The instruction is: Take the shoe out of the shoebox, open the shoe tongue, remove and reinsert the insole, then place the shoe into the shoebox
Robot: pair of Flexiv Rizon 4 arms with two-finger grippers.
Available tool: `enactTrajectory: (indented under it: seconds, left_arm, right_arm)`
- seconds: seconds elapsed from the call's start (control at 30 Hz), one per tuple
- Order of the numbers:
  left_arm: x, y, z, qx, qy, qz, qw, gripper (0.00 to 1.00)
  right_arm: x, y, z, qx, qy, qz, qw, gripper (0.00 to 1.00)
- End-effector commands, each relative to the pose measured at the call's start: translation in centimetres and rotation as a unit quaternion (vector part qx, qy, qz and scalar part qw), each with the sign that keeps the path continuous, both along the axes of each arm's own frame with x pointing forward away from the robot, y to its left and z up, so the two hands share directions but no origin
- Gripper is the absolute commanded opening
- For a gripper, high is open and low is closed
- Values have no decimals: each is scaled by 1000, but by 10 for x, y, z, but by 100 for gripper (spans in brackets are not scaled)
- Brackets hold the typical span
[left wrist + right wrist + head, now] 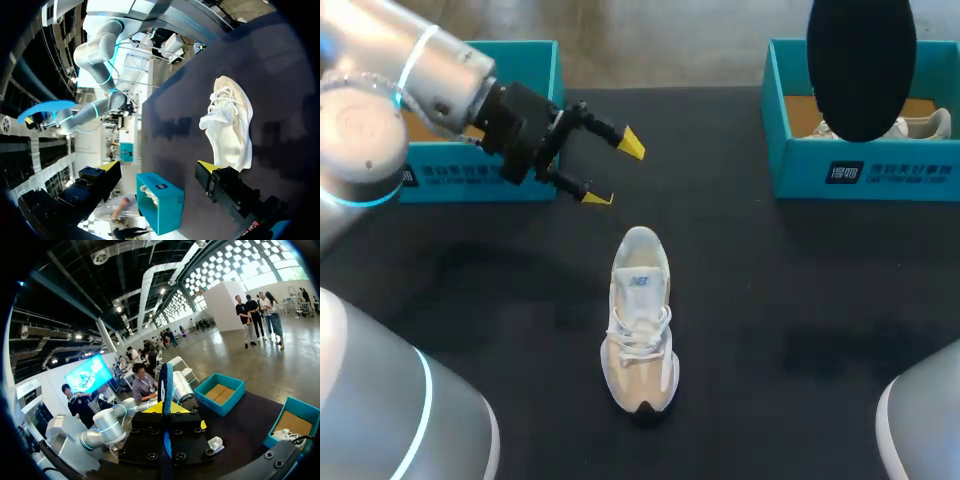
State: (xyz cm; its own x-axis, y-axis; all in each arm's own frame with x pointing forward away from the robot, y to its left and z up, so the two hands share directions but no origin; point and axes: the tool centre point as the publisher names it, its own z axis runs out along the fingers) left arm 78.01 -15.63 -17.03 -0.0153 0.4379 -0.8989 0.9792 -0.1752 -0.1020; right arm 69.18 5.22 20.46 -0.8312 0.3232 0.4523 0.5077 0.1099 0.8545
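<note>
A white and beige shoe [642, 320] lies on the black table [800, 290], heel toward the boxes. My left gripper [615, 170] hovers open and empty just beyond the heel, in front of the left teal shoebox [525, 60]. In the left wrist view the shoe [230, 125] lies ahead of the spread fingers [205, 166]. My right gripper [172, 412] is shut on the insole [165, 385], seen edge-on between its yellow tips. High over the right shoebox [865, 165] the insole [860, 65] shows as a black oval.
The right teal box holds a second white shoe [925, 125]. The left box [220, 392] shows only a cardboard floor. Grey arm housings fill the near corners [390, 400]. Open black tabletop lies on both sides of the shoe.
</note>
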Motion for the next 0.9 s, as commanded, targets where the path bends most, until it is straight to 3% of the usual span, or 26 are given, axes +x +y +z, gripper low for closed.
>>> enactTrajectory:
  seconds: [0.03,0.9]
  left_arm:
    - [-2,4,-2,-135,18,16,990,100]
    - [10,5,24,-194,-15,12,981,100]
  right_arm:
    - [2,1,2,-2,1,0,1000,0]
    - [2,1,2,-2,1,0,1000,0]
